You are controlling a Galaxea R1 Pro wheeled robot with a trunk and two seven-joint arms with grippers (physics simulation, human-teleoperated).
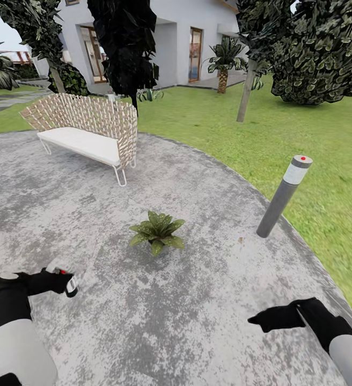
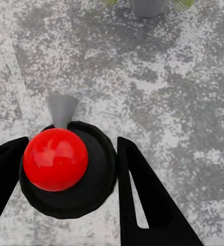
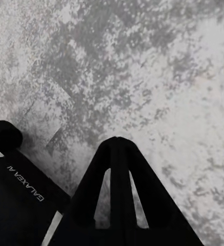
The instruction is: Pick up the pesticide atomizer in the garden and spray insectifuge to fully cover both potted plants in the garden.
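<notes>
Left hand grips red-capped pesticide atomizer.

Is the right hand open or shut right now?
Shut. In the right wrist view the right hand's two fingers meet at their tips with nothing between them, above bare paved patio.

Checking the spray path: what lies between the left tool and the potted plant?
Only bare grey paving, seen in the head view, separates the left tool, holding the atomizer, from the potted plant.
</notes>
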